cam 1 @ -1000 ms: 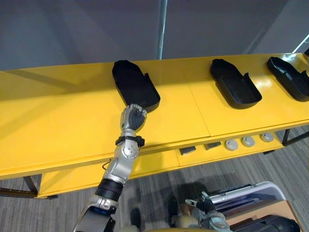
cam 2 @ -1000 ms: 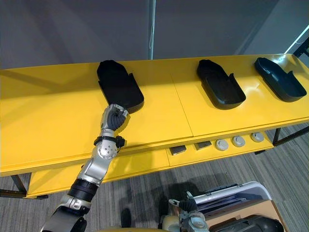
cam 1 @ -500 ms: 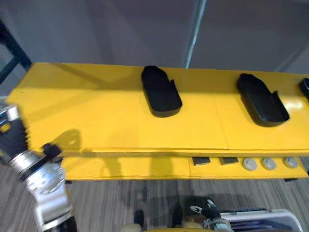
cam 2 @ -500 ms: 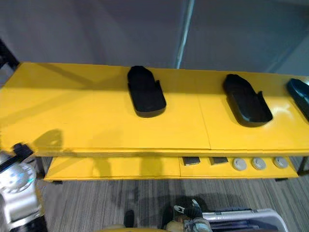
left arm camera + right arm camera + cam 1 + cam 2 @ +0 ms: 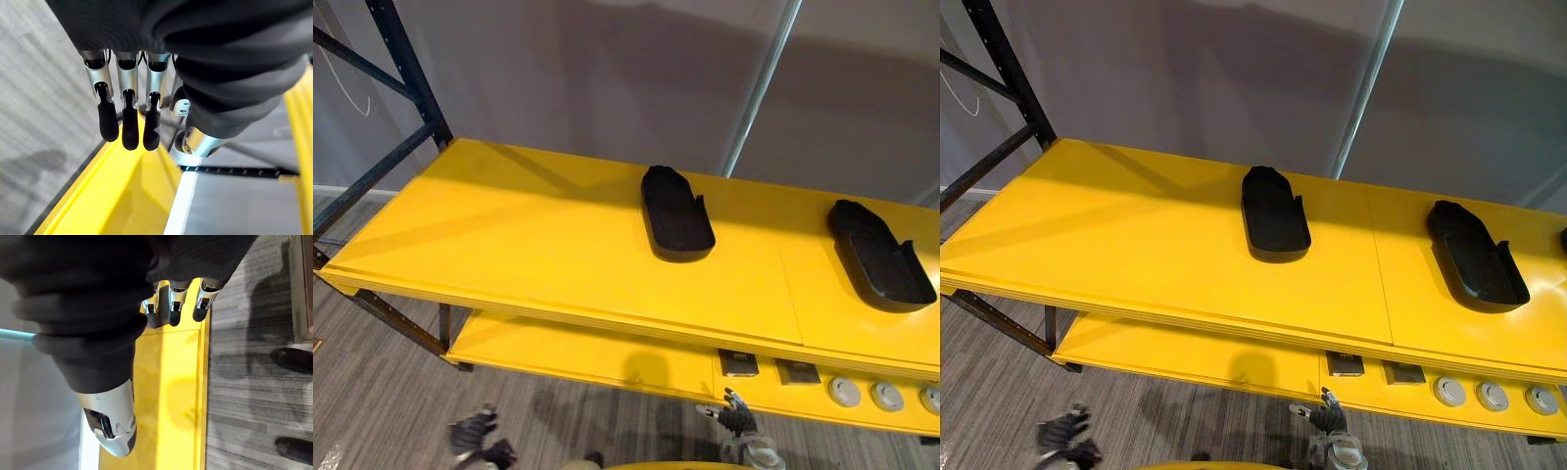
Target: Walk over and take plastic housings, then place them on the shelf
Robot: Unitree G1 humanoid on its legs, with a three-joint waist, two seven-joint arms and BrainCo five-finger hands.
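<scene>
Near yellow flat shelf's (image 5: 509, 245) rear edge: oblong black plastic housing (image 5: 676, 212) mid-surface, second housing (image 5: 881, 257) rightward. Left hand (image 5: 124, 120): fingers partly open; right hand (image 5: 173, 308): fingers spread; both empty.

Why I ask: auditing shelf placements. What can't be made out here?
Third housing: cut off by right eye view's edge.
Round parts on lower shelf: too small to identify.
Left hand: blurred, low in left eye view.

Grey wall (image 5: 558, 78) behind, a silver post (image 5: 761, 93) running up it; dark rack upright (image 5: 411, 69) at left; grey striped carpet (image 5: 372, 392) below.
</scene>
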